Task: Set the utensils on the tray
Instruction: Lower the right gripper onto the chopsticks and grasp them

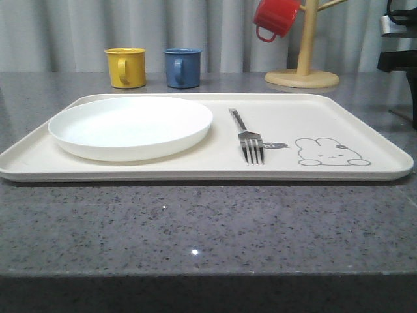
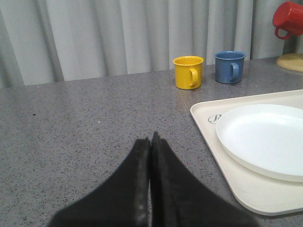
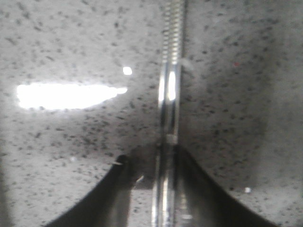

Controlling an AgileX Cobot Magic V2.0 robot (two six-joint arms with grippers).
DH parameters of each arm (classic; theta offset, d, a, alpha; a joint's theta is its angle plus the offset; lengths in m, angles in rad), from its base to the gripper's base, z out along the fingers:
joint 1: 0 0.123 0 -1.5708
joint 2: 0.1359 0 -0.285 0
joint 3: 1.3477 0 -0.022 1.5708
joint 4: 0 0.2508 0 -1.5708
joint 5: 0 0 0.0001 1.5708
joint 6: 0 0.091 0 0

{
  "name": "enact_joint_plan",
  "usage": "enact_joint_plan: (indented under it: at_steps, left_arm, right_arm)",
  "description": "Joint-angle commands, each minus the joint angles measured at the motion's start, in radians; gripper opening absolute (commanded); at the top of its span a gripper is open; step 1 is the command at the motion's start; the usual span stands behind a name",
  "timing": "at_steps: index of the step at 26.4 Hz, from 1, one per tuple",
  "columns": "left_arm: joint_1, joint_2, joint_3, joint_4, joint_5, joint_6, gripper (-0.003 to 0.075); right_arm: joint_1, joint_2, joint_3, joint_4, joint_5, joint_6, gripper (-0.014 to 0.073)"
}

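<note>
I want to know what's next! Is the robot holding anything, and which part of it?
The right gripper is still open around the metal chopsticks, on the smooth part below the ridged section. The left gripper is shut and empty.

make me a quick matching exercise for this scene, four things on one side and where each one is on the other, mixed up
Things:
1. fork
2. white plate
3. red mug
4. chopsticks

Places:
A. hanging on the wooden mug stand
B. left part of the tray
C. between the right gripper fingers
D. on the tray, beside the bunny drawing

Pairs: 1-D, 2-B, 3-A, 4-C
</note>
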State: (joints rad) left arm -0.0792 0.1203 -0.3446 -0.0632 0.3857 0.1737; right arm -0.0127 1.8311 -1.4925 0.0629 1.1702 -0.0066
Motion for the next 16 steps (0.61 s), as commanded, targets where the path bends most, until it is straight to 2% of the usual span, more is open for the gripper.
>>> enact_joint_plan:
  at_steps: [1, 16]
  left_arm:
    - [0.002, 0.010, -0.028, -0.011, -0.085, -0.009, -0.0019]
    - [0.002, 0.010, -0.028, -0.011, -0.085, -0.009, -0.0019]
  right_arm:
    - [-0.001, -0.031, -0.022, 0.016, 0.002, -0.014, 0.0116]
    - [-0.012, -0.113, -0.029, -0.015, 0.000, -0.014, 0.0101]
